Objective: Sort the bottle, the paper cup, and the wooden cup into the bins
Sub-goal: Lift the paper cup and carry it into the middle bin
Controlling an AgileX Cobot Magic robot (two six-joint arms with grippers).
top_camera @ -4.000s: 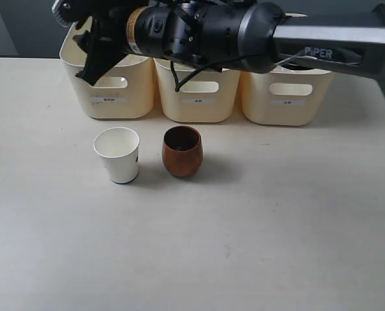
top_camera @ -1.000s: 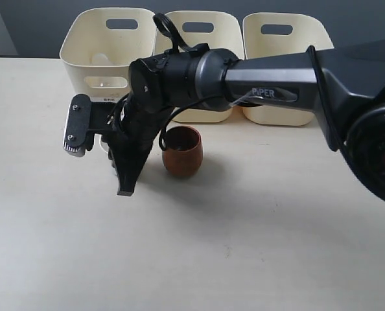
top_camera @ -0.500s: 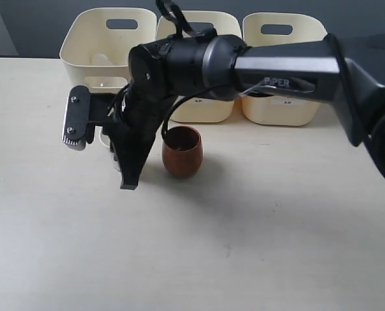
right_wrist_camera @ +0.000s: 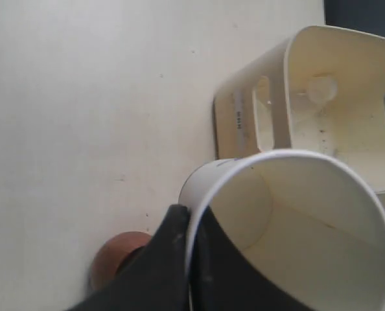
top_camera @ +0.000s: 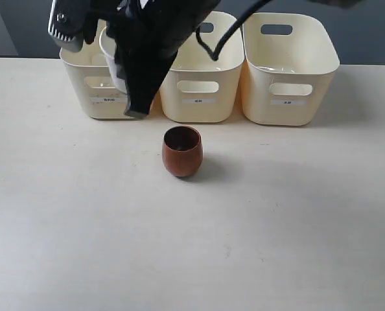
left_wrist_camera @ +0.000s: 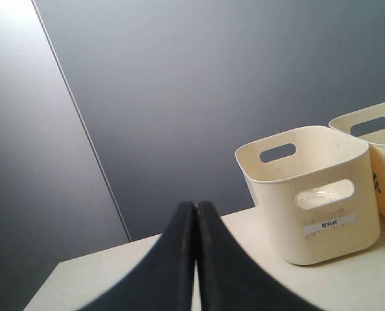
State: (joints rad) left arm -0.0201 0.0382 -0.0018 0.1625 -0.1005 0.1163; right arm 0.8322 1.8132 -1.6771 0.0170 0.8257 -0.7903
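Note:
My right gripper (right_wrist_camera: 191,217) is shut on the rim of the white paper cup (right_wrist_camera: 296,227), one finger inside and one outside. In the exterior view that gripper (top_camera: 137,107) holds the paper cup (top_camera: 112,65) high, in front of the left bin (top_camera: 92,97). The reddish-brown wooden cup (top_camera: 181,151) stands upright on the table before the middle bin (top_camera: 202,103); it also shows under the fingers (right_wrist_camera: 115,256). A white round cap, apparently the bottle (right_wrist_camera: 321,89), lies inside the left bin (right_wrist_camera: 354,65). My left gripper (left_wrist_camera: 196,210) is shut on nothing, away from the cups.
The right bin (top_camera: 290,107) stands beside the other two along the table's back edge. A dark wall rises behind the bins. In the left wrist view one bin (left_wrist_camera: 283,214) stands ahead and another bin's edge (left_wrist_camera: 384,162) shows beside it.
The right arm has lifted the paper cup off the table beside the wooden cup and raised it up in front of the left bin. The wooden cup has not moved.

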